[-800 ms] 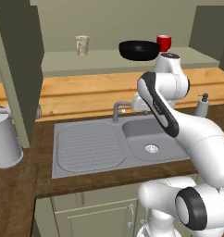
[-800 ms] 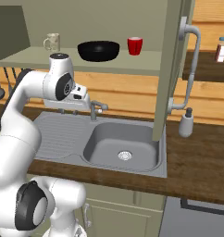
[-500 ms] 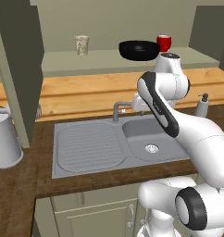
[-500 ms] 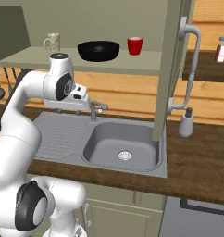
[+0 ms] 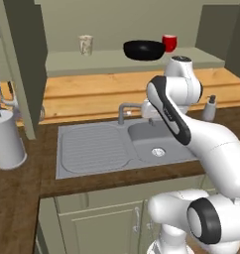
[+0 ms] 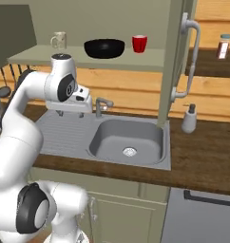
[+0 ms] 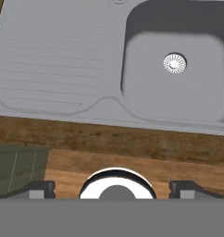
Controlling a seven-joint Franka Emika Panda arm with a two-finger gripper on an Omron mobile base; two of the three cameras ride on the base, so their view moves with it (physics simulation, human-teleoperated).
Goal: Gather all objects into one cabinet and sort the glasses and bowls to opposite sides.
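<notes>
The cabinet's pale shelf (image 5: 92, 60) holds a speckled glass (image 5: 85, 44) at the left, the wide black bowl (image 5: 144, 49) in the middle and a red mug (image 5: 169, 42) just to the bowl's right. The right base view shows the same row: glass (image 6: 59, 40), bowl (image 6: 104, 48), mug (image 6: 139, 43). My gripper (image 5: 151, 119) hangs well below the shelf, over the sink near the faucet, pointing down. In the hand view its fingertips (image 7: 40, 187) stand wide apart with nothing between them, so my gripper (image 7: 111, 189) is open.
A grey sink (image 5: 156, 141) with drainboard and faucet (image 5: 123, 110) lies under the hand. The cabinet door (image 6: 176, 61) with its bar handle (image 6: 190, 57) stands open on the right. A soap dispenser (image 6: 188, 118) and a white canister (image 5: 7, 139) flank the sink.
</notes>
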